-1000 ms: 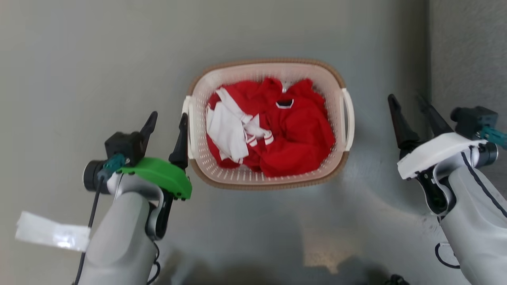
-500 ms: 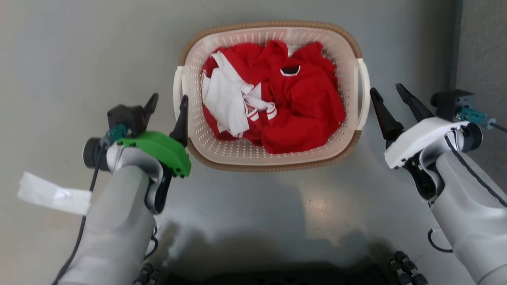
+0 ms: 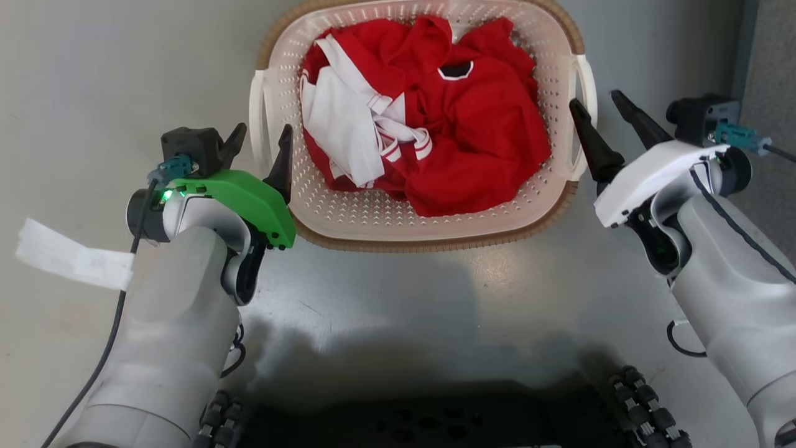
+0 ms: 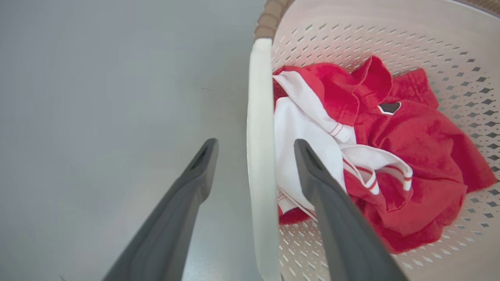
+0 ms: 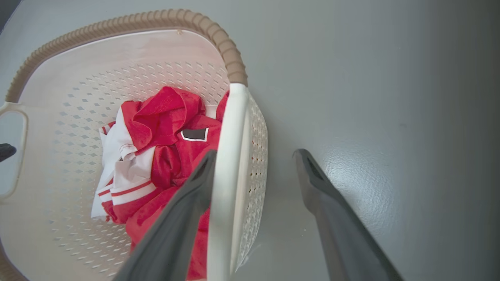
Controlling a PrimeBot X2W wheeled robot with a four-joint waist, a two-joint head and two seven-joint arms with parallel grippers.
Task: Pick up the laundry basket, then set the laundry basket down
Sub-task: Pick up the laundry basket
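Laundry basket point(image 3: 373, 218) sits on the grey floor point(image 3: 93, 74) in the head view, holding red and white clothes point(image 3: 472, 124). The left hand point(image 3: 262, 132) and right hand point(image 3: 594, 101) flank its two sides, both spread open.

Left wrist view: the fingers straddle the white left handle point(image 4: 258, 156) without clamping it.

Right wrist view: likewise at the right handle point(image 5: 225, 175), one finger on the basket's inner side, the other over bare floor.

Nothing looks lifted yet. Closing, raising and setting down all remain.

Bright even light; glare and dark shadow on floor point(image 3: 497, 274); sharp.
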